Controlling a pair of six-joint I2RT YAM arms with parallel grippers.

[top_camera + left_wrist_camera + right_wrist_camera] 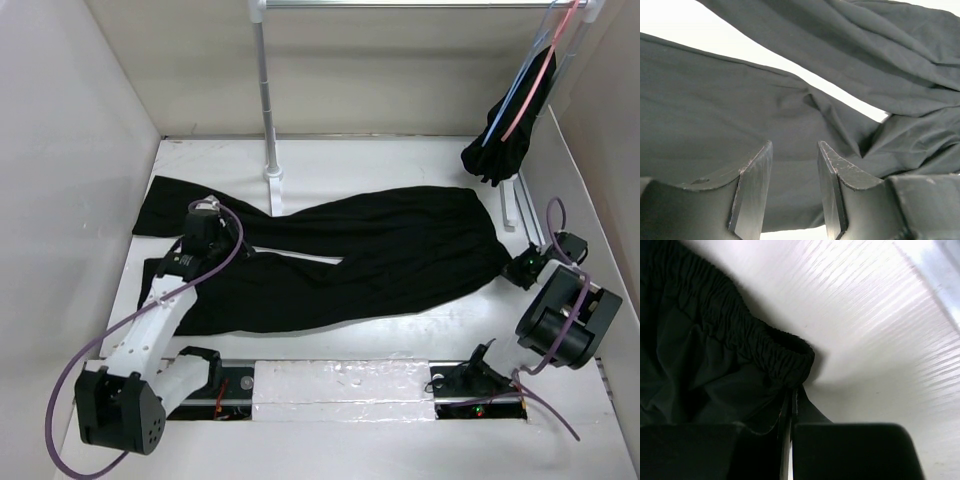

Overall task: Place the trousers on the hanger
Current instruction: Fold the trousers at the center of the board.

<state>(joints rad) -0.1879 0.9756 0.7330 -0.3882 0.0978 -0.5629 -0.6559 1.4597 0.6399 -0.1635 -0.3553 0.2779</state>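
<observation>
Black soft trousers spread flat across mid-desk, waist toward 3 o'clock, two legs running out toward 9 and 10 o'clock, a sliver of white desk between them. Light-blue hanger well apart from them, up at 1 o'clock, hooked on the rail and slanting down. Close beside it, a pink hanger; under both, a small bunched black garment hanging just above the desk's far right corner.

White rack post planted at 11 o'clock, its foot just beside the far leg's edge. White base rails along the wall at 2 o'clock, between the hanging garment and the waist.

Left fingers narrowly parted over the nearer leg at 9 o'clock, nothing between them, fabric well beneath. Right fingers pressed together at 3 o'clock, pinching the edge of the gathered elastic waistband.

Right arm bulked against the right wall at 4 o'clock. Left arm angled in from 7 o'clock, a purple cable looping off it. Shiny white strip along the near edge at 6 o'clock, between the two bases. White walls close on three sides.
</observation>
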